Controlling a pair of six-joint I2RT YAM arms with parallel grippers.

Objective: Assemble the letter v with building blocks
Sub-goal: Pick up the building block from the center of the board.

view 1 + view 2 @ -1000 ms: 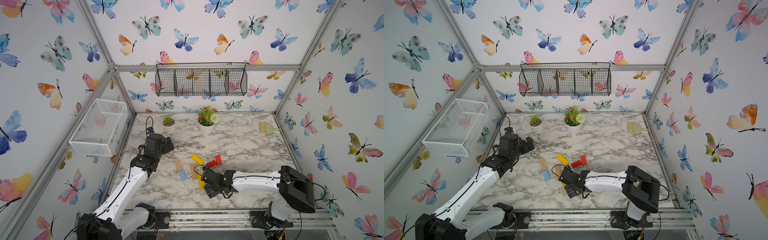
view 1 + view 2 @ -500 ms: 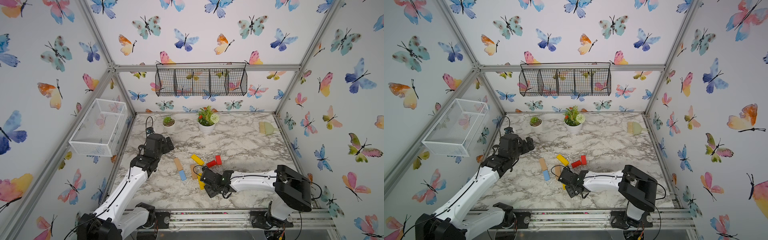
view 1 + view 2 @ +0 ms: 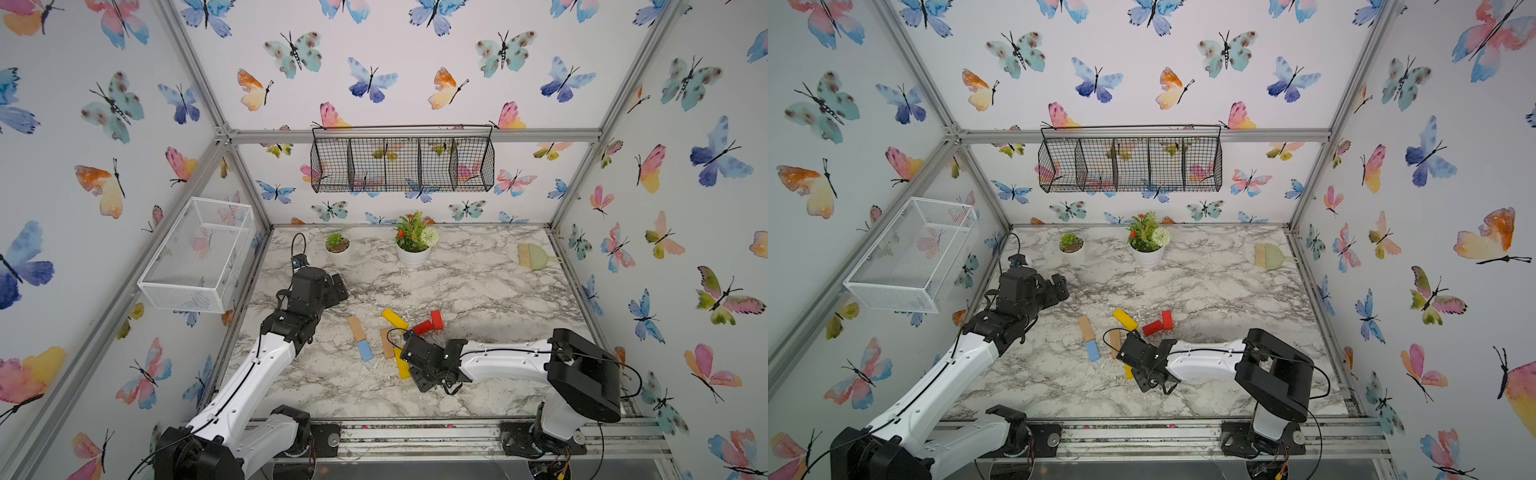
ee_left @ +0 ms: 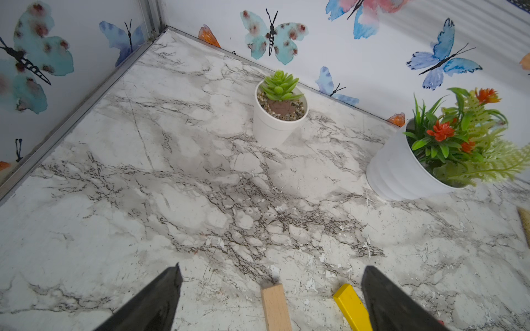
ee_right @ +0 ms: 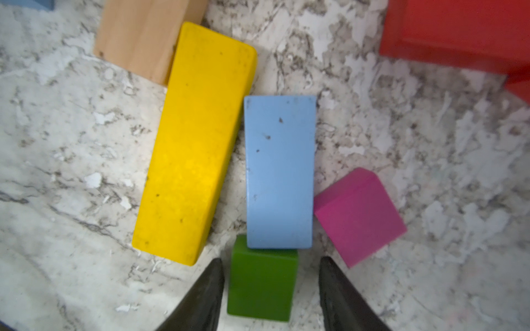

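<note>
The right gripper (image 5: 271,260) straddles the green cube (image 5: 261,283), jaws unclenched, with marble showing between the cube and one finger. A light blue bar (image 5: 279,172) meets the cube's far edge. A yellow bar (image 5: 195,143) lies just beside that bar, and a magenta cube (image 5: 360,216) has a corner against its other side. The left gripper (image 4: 271,275) hangs spread wide and empty above the marble table (image 4: 172,200).
</note>
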